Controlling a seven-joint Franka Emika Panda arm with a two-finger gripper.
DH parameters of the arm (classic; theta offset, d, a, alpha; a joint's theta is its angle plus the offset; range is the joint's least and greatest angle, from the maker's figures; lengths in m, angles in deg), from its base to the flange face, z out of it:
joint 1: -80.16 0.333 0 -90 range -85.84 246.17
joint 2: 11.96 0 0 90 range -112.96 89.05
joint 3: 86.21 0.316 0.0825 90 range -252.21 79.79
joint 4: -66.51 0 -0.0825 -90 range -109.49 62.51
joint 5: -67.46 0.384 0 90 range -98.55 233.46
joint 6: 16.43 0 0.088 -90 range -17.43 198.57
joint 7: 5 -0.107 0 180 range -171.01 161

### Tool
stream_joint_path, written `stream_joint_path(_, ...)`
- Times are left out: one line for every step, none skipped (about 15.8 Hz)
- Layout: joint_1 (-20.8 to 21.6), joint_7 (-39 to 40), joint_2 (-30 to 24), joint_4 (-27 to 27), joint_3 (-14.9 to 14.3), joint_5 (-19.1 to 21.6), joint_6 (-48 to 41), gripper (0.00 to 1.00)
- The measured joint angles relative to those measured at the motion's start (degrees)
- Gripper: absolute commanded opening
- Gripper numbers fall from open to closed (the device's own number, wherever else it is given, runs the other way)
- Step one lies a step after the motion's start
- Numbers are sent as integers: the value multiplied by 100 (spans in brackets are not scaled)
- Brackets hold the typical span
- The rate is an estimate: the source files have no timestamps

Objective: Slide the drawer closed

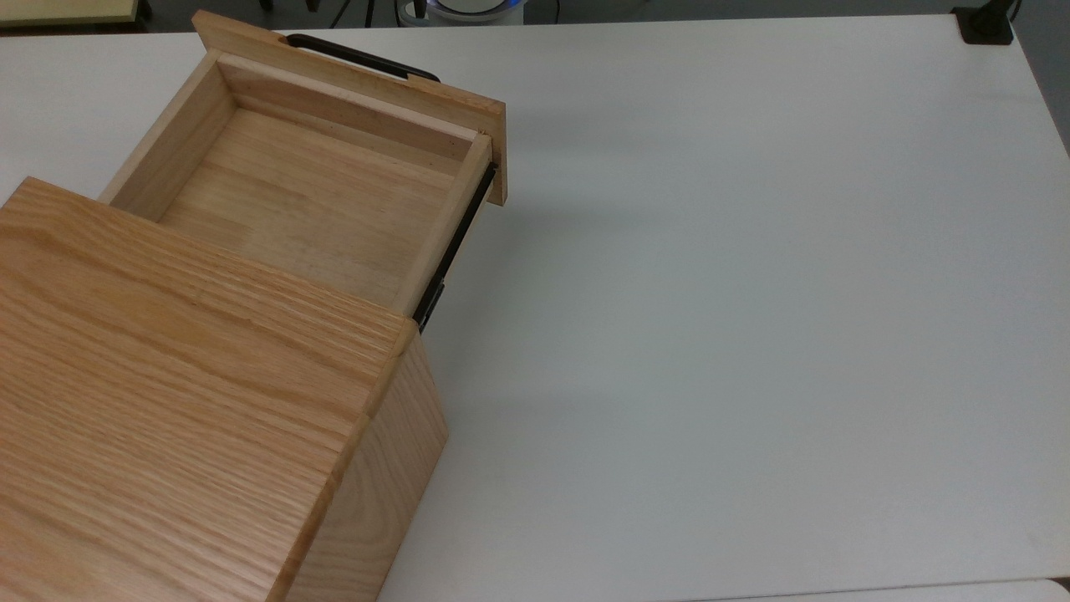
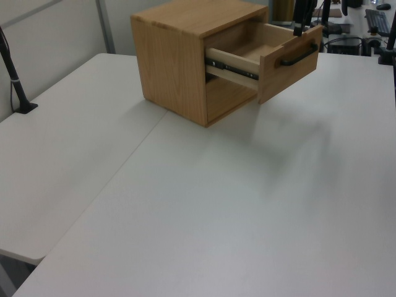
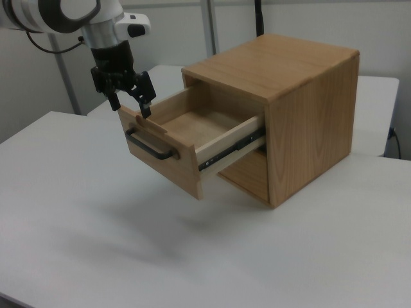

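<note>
Pulled well out of its oak box casing (image 3: pixel 302 109) near the white table's (image 1: pixel 752 334) corner, the stiff light oak-wood drawer (image 3: pixel 186 138) with black bar handle (image 3: pixel 151 146) should glide on side rails (image 3: pixel 231 149) if its front panel is pushed squarely, where the black two-finger gripper (image 3: pixel 131 102) hovers with fingers spread, grasping nothing.

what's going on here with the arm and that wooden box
A robot arm has its gripper at the top edge of the drawer's front panel, jaws open, both fingers above and in front of the panel. The drawer is pulled well out of the oak box casing on a white table, its tray empty and black side rail exposed. It has not been slid shut yet.
</note>
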Motion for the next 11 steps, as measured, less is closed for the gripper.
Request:
stream_joint_path(0,0,0,0,0,0,0,100)
stream_joint_path(0,0,0,0,0,0,0,100)
stream_joint_path(0,7,0,0,0,0,0,100)
stream_joint_path(0,66,0,-1,0,0,0,100)
stream_joint_path(0,228,0,-6,0,0,0,100)
stream_joint_path(0,446,-1,-15,0,-1,-3,100)
stream_joint_path(-2,645,0,-26,-1,-22,-46,100)
stream_joint_path(-3,787,-1,-35,-1,-91,-138,100)
stream_joint_path(-2,875,-1,-46,-1,-188,-259,100)
stream_joint_path(-2,920,-1,-61,-1,-265,-384,99)
stream_joint_path(-3,931,-1,-84,-1,-316,-491,91)
